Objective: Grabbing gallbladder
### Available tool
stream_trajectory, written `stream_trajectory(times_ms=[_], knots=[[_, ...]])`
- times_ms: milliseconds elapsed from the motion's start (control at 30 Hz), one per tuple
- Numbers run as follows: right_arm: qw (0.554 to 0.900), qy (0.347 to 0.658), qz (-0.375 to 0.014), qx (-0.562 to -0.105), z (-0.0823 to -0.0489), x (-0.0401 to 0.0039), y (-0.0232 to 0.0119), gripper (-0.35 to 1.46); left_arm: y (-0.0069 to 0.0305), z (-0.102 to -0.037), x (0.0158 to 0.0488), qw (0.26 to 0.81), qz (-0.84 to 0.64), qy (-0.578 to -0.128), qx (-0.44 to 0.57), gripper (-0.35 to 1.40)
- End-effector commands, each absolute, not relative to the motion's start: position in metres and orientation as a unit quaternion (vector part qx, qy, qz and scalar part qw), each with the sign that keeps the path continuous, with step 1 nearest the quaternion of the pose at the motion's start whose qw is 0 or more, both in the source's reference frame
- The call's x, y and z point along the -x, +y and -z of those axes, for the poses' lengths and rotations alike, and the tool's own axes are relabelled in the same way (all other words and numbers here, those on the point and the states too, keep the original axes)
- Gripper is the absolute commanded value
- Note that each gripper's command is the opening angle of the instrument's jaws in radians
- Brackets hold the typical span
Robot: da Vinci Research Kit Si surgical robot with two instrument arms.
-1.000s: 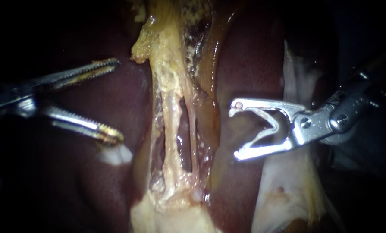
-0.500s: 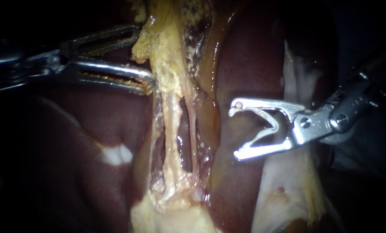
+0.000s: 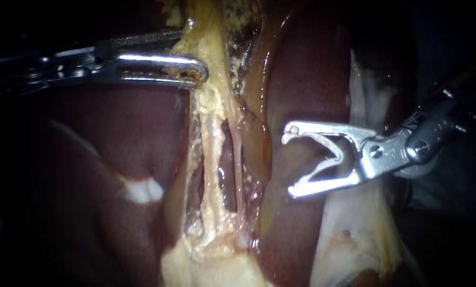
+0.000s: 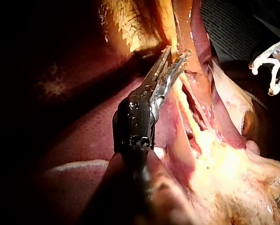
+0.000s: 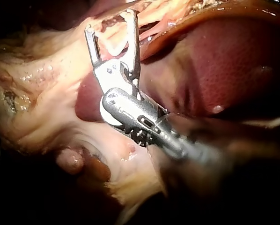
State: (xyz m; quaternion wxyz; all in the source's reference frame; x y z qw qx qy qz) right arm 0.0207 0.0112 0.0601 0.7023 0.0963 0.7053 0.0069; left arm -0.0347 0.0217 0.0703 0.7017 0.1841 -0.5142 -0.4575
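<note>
The yellowish gallbladder tissue (image 3: 208,32) runs down the middle and splits into two thin tubes (image 3: 215,159) over the dark red liver (image 3: 99,133). My left instrument (image 3: 194,53) comes in from the upper left. One jaw lies behind the tissue's left edge and the other in front, both pressed on it. In the left wrist view the same jaws (image 4: 177,51) stand almost together on that strand. My right instrument (image 3: 290,163) hovers to the right of the tubes with its jaws wide apart and an open white V-shaped clip between them; its wrist view shows the jaws (image 5: 111,22) gaping above pale tissue.
A pale whitish sheet of tissue (image 3: 355,228) lies under the right instrument's shaft. A white patch (image 3: 142,190) marks the liver at lower left. Yellow fatty tissue (image 3: 206,266) fills the bottom centre. My right instrument (image 4: 266,75) shows far beyond the left jaws.
My left instrument has moved up and to the right from over the liver to the gallbladder's left edge, and its jaws have narrowed onto the tissue. The right instrument has not moved.
</note>
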Motion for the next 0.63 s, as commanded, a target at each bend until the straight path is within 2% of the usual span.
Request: stream_trajectory(times_ms=[33,267,633], knots=[[0.702,0.705,-0.007,-0.096,-0.0601,-0.0207,0.0112,0.6,0.0217,-0.0704,0.0345,0.699,0.461,-0.514,-0.187,-0.35],[0.702,0.705,-0.007,-0.096,-0.0601,-0.0207,0.0112,0.6,0.0217,-0.0707,0.0332,0.703,0.472,-0.493,-0.197,-0.35],[0.702,0.705,-0.007,-0.096,-0.0601,-0.0207,0.0112,0.6,0.0215,-0.0704,0.0331,0.703,0.474,-0.493,-0.195,-0.35]])
